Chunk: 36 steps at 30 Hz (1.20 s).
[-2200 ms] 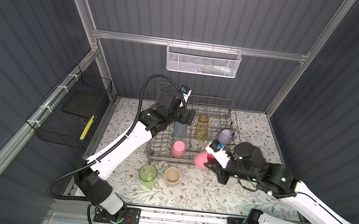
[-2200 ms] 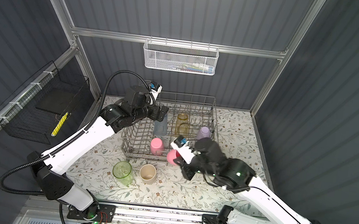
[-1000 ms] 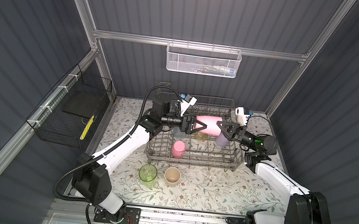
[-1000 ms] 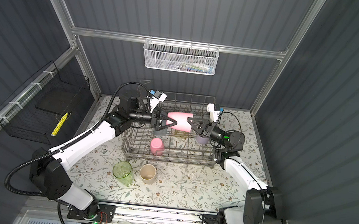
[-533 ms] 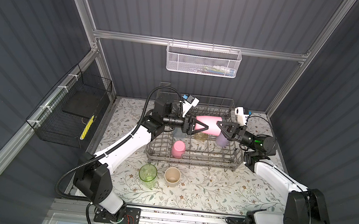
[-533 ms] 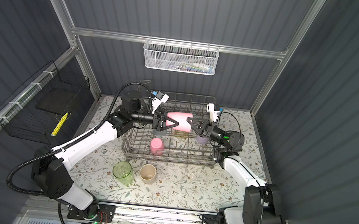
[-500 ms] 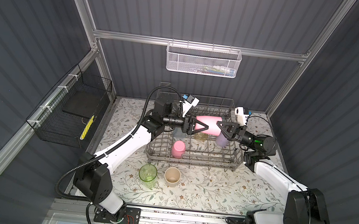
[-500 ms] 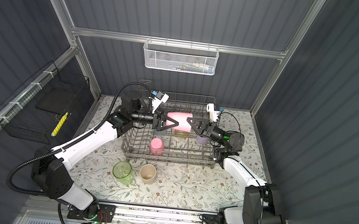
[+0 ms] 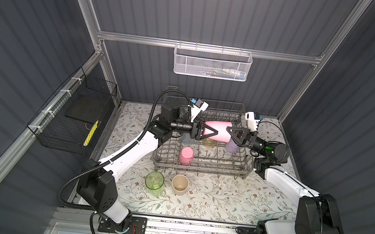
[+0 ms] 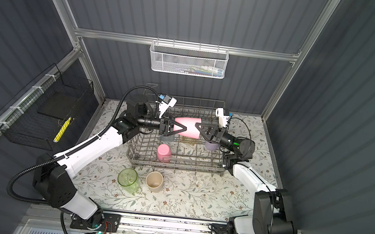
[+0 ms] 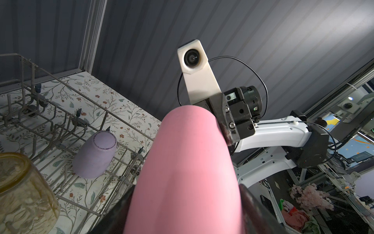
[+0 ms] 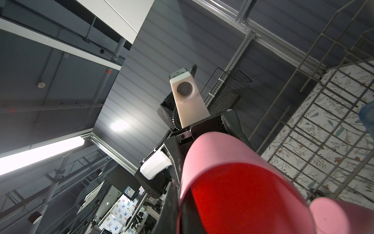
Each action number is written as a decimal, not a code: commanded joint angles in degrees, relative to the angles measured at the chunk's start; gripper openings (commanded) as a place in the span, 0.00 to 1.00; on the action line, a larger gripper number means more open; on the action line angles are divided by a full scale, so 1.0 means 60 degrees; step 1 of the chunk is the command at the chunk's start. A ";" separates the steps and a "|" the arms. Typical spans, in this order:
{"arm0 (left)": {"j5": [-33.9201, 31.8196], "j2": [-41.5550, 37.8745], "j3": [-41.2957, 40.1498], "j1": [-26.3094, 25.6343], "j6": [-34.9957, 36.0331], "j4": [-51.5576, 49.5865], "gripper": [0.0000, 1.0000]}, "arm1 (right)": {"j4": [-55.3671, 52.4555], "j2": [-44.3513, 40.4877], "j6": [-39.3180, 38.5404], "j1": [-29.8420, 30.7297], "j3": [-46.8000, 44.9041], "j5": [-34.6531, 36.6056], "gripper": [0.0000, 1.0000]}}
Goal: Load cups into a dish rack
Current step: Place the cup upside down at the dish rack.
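Farthest left, the green cup (image 9: 154,182) and beige cup (image 9: 180,184) stand mouth-up on the desk (image 9: 220,199) in front of the rack (image 9: 199,170), not yet loaded. The green one looks hard and ribbed, so expect a sure grip across its wall but treat it as breakable. The beige one looks light and smooth. Next, your left tool (image 9: 212,131) reaches level over the rack, its fingers spread wide around the closed, narrower end of the held pink cup (image 9: 221,129). The pads already press on it. Below, in the rack, a second pink cup (image 9: 186,155) sits upside down near the front, with the blue cup (image 9: 187,139) behind it. The held pink cup lies on its side in the air above the rack, mouth toward your right arm. It looks light, stiff and matt. Its taper could let it squirt out of a squeeze near the base, so take it around the middle of the body, not the very end. Further right, the amber cup (image 9: 210,143) and the inverted lavender cup (image 9: 232,147) stand in the rack. Last, your right tool (image 9: 229,131) is closed on the held pink cup's rim, a thin hold that may let the cup pivot.
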 commanded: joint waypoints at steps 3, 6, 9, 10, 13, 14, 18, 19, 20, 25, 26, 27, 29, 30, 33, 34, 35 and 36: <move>0.0046 0.0057 0.0185 -0.0088 0.0259 -0.0086 0.65 | 0.0723 0.0133 0.0325 0.0054 0.0158 -0.0124 0.00; -0.0247 -0.0073 0.0167 -0.0076 0.0358 -0.0234 0.65 | 0.0725 0.0057 0.0315 0.0021 0.0129 -0.0168 0.11; -0.0487 -0.0187 0.0170 -0.0060 0.0440 -0.0351 0.65 | 0.0726 -0.0061 0.0312 -0.0074 0.0100 -0.0244 0.23; -0.0568 -0.0243 0.0185 -0.0032 0.0451 -0.0374 0.65 | 0.0728 -0.0119 0.0315 -0.0127 0.0077 -0.0273 0.26; -0.0744 -0.0383 0.0189 0.0064 0.0454 -0.0431 0.65 | 0.0642 -0.0331 0.0272 -0.0383 -0.0086 -0.0302 0.32; -0.0820 -0.0425 0.0185 0.0097 0.0500 -0.0521 0.65 | 0.0543 -0.0417 0.0218 -0.0487 -0.0165 -0.0331 0.32; -0.1236 -0.0606 0.0688 0.0175 0.0996 -0.1387 0.65 | -0.0691 -0.1179 -0.0682 -0.1033 -0.0631 -0.0384 0.35; -0.1357 -0.0625 0.0807 0.0175 0.1177 -0.1698 0.65 | -0.1426 -0.1507 -0.1201 -0.1183 -0.0732 -0.0374 0.36; -0.1516 -0.0647 0.0945 0.0175 0.1348 -0.2031 0.65 | -0.2240 -0.1845 -0.1790 -0.1288 -0.0777 -0.0396 0.36; -0.2877 -0.0321 0.2014 0.0177 0.2311 -0.4318 0.65 | -1.0833 -0.4292 -0.7731 -0.1470 0.0248 0.0839 0.37; -0.3177 -0.0172 0.2294 0.0160 0.2458 -0.4815 0.65 | -1.2389 -0.4641 -0.8735 -0.1465 0.0572 0.1538 0.37; -0.3456 0.0061 0.2627 0.0160 0.2611 -0.5381 0.65 | -1.3817 -0.4971 -0.9700 -0.1477 0.0920 0.2306 0.37; -0.3953 0.0454 0.3248 0.0086 0.2935 -0.6411 0.65 | -1.5835 -0.5457 -1.0845 -0.1484 0.1466 0.3982 0.37; -0.4231 0.0669 0.3533 0.0020 0.3069 -0.6849 0.65 | -1.6442 -0.5715 -1.1229 -0.1483 0.1598 0.4863 0.37; -0.5022 0.1318 0.4305 -0.0241 0.3418 -0.8091 0.65 | -1.7550 -0.6287 -1.1790 -0.1499 0.1709 0.6671 0.38; -0.5302 0.1578 0.4590 -0.0370 0.3509 -0.8477 0.65 | -1.7776 -0.6391 -1.1919 -0.1512 0.1721 0.7219 0.38; -0.5524 0.1795 0.4833 -0.0468 0.3578 -0.8773 0.65 | -1.7944 -0.6445 -1.1997 -0.1521 0.1725 0.7461 0.38; -0.5697 0.2076 0.5110 -0.0580 0.3664 -0.9072 0.65 | -1.8082 -0.6467 -1.2043 -0.1528 0.1725 0.7623 0.38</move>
